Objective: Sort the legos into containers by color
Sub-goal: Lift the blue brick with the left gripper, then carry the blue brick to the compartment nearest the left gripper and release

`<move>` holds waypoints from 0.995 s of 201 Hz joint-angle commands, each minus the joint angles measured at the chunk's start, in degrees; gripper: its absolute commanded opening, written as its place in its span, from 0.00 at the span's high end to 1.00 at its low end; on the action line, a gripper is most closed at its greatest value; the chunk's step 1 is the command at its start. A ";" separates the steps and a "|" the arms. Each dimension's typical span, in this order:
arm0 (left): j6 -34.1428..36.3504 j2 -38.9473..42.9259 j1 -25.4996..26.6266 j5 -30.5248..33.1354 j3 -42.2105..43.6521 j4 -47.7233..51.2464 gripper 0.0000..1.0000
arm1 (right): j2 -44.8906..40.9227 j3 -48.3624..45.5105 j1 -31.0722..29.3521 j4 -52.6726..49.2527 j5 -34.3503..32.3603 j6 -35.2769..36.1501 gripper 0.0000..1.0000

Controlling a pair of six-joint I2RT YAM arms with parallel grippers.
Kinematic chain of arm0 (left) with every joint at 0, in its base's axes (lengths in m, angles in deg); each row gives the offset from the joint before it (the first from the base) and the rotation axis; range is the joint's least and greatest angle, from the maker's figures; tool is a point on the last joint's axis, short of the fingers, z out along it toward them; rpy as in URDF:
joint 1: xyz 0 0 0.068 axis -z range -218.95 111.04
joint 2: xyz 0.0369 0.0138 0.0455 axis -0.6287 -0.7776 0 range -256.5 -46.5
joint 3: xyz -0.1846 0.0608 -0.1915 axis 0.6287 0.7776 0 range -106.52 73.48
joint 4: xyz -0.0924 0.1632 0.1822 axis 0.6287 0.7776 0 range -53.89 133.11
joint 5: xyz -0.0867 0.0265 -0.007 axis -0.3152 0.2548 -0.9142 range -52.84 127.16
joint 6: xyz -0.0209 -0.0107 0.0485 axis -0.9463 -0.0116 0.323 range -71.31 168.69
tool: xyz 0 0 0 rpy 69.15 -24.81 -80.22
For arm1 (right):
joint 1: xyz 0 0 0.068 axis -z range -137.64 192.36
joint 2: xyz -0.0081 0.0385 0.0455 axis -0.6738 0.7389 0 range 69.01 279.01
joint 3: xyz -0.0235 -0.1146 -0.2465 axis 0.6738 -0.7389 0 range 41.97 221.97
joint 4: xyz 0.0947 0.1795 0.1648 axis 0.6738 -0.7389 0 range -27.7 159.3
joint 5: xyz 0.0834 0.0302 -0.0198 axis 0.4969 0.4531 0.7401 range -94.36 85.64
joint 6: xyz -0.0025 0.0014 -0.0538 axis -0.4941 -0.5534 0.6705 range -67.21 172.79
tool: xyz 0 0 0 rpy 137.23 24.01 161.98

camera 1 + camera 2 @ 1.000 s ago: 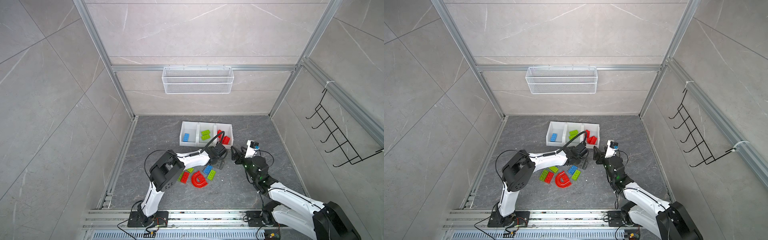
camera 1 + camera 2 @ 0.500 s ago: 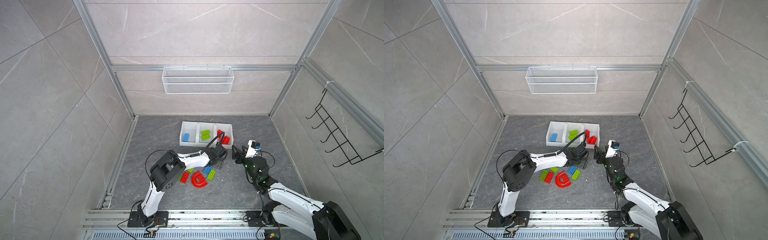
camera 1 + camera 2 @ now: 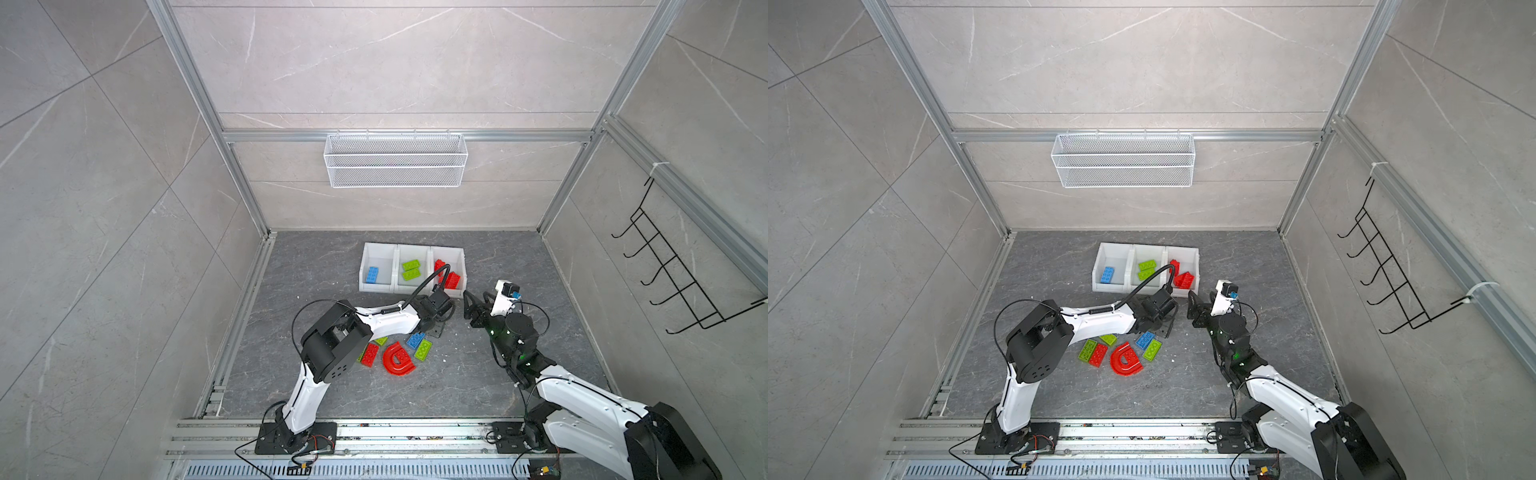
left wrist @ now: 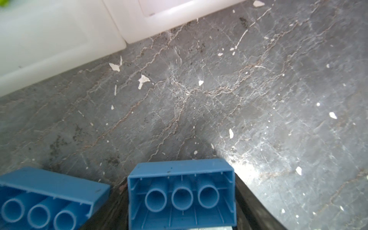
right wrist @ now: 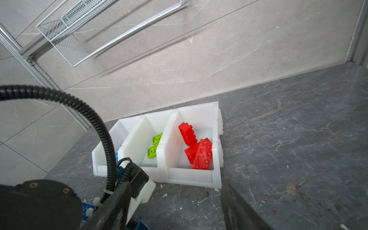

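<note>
**Bench** (image 3: 478,386): dark grey veined stone with scattered white flecks.

**Loose bricks**, near, left of centre, alongside the left forearm:
- A green brick (image 3: 1088,349) touches a red brick (image 3: 1098,355).
- A small green piece (image 3: 1108,339) lies just beyond them.
- The red arches (image 3: 1116,360) lie with a smaller one nested inside a larger.
- A blue brick (image 3: 1145,340) lies with a second green brick (image 3: 1153,350) just beside it on the right.

**Left pincer** (image 3: 435,329): low over the bench at the right end of the loose bricks, near the front of the bins.
- In the wrist view its dark fingers (image 4: 251,209) are closed against both sides of the held blue brick (image 4: 181,199), whose hollow underside faces the camera.
- Whether that brick is clear of the bench cannot be told.
- A neighbouring blue brick (image 4: 45,203), underside also showing, sits just beside it, outside the grip.
- Whether it is the one seen from above cannot be told.

**Bins** (image 3: 397,254): three white open-top bins joined in a row, far centre of the bench.
- The left bin holds one binned blue brick (image 3: 372,275).
- The middle bin holds two binned green bricks (image 3: 411,269) side by side.
- The right bin holds binned red bricks (image 5: 201,155) in a pile, one of them standing on end.

**Wire basket** (image 3: 395,166): white mesh, on the far wall above the bins.

**Right pincer** (image 3: 473,305): just right of the bins' near right corner and pointing toward them. Its fingers are spread well apart with nothing between them.

**Hook rack** (image 3: 665,282): black wire, on the right wall.
</note>
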 commanded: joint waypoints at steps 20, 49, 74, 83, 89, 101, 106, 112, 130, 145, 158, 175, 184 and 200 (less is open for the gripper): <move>4.80 12.64 -3.40 -0.31 0.48 0.86 0.56 | 0.07 1.86 -0.24 -2.24 2.04 0.27 0.27; 8.43 16.98 -10.19 -2.62 0.17 3.16 0.56 | 0.80 2.62 -0.24 -3.07 3.46 0.26 0.27; 11.03 18.62 -18.31 -5.13 0.50 2.55 0.57 | 1.50 3.04 -0.20 -3.14 4.64 0.00 0.27; 12.73 18.34 -20.74 -6.40 0.01 2.02 0.56 | 1.78 3.22 -0.23 -3.31 5.05 -0.09 0.27; 13.59 17.71 -22.13 -6.85 -0.48 1.75 0.57 | 1.95 3.34 -0.24 -3.25 5.27 -0.13 0.27; 14.67 15.81 -24.67 -8.44 -2.73 2.43 0.57 | 2.19 3.50 -0.23 -3.35 5.71 -0.17 0.27; 15.34 14.90 -25.36 -8.91 -3.69 2.56 0.57 | 2.23 3.50 -0.24 -3.41 5.87 -0.17 0.27; 16.09 13.69 -25.77 -8.48 -4.93 2.92 0.57 | 2.25 3.61 -0.24 -3.51 5.98 -0.08 0.27; 18.44 10.14 -26.32 -8.28 -8.61 3.58 0.58 | 2.19 3.77 -0.24 -3.67 6.51 0.04 0.27; 18.78 6.75 -26.77 -8.40 -12.26 4.92 0.58 | 2.25 3.87 -0.22 -3.87 6.67 0.18 0.27; 18.67 4.13 -27.17 -8.35 -15.45 6.40 0.58 | 2.54 3.96 -0.19 -3.91 6.86 0.26 0.27; 18.38 2.09 -27.47 -7.87 -17.64 6.82 0.58 | 2.71 4.34 -0.23 -4.32 7.35 0.50 0.27; 17.86 1.16 -27.78 -7.18 -18.48 7.23 0.58 | 2.76 4.49 -0.24 -4.70 7.40 0.53 0.27; 17.11 0.40 -28.48 -6.49 -19.28 7.91 0.57 | 2.72 4.58 -0.28 -4.75 7.57 0.62 0.27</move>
